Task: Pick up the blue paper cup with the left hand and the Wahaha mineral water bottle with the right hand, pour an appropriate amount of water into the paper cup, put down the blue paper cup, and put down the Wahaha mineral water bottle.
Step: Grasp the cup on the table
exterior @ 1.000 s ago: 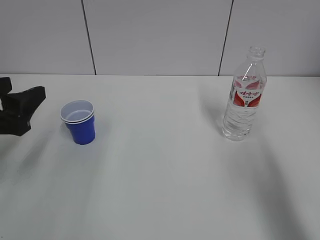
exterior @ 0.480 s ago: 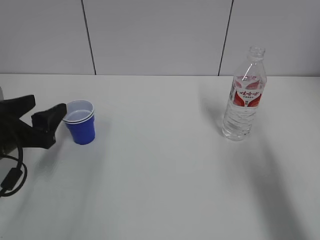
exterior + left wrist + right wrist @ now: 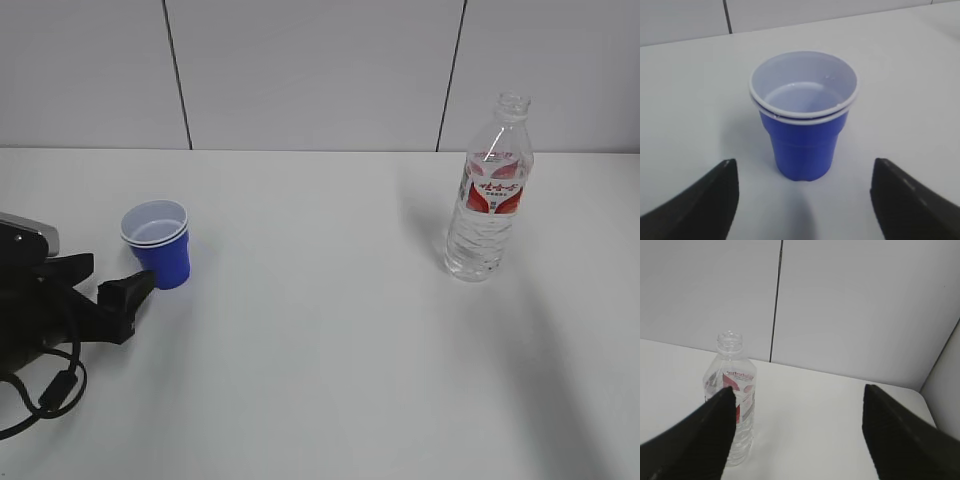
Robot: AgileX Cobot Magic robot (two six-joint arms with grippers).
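item: blue paper cup (image 3: 157, 242) — upright on the white table (image 3: 320, 340), left side, white inside, doubled rim; looks empty in the left wrist view. untouched.

item: left gripper (image 3: 802, 197) — fingers spread wide, low to the table, just short of the cup; the cup stands ahead of the gap, not yet between the fingers. nothing held.

item: water bottle (image 3: 488, 192) — upright on the right side of the table, well apart from the cup, no cap, red-and-white label, clear water (image 3: 478, 248) visible in it.

item: right gripper (image 3: 796, 435) — fingers spread, holding nothing; the bottle lies ahead and to the left of the gap, at a distance. out of the exterior view.

status: judged very early — nothing lifted. left to do: grasp cup, grasp bottle, pour, set both down.
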